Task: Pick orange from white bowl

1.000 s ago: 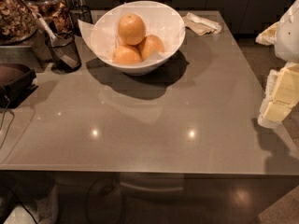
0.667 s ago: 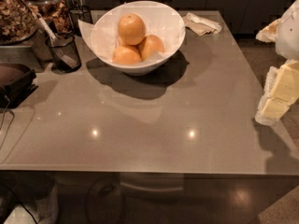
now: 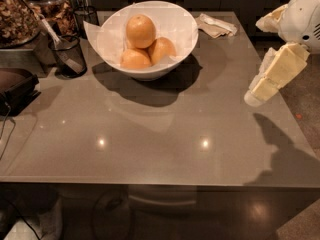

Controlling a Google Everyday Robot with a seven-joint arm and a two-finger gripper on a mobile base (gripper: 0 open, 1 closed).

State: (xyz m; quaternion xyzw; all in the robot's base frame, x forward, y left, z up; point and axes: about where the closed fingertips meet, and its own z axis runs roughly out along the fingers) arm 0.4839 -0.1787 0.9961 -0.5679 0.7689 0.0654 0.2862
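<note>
The white bowl point(image 3: 177, 31) stands at the back middle of the grey table point(image 3: 150, 134), its rim running to a point on the left. Three oranges lie in it: one on top point(image 3: 140, 31), one at the lower left point(image 3: 135, 59), one at the right point(image 3: 161, 49). My gripper point(image 3: 261, 91) hangs above the table's right edge, well to the right of the bowl and in front of it, pointing down and left. It holds nothing that I can see.
A dark see-through cup point(image 3: 67, 54) with a utensil stands left of the bowl. Jars of nuts point(image 3: 20, 14) and a dark object point(image 3: 17, 86) sit at the left edge. A crumpled napkin point(image 3: 215, 25) lies behind the bowl at the right.
My gripper has shifted slightly to the left, over the table's right edge. The bowl and the oranges have not moved.
</note>
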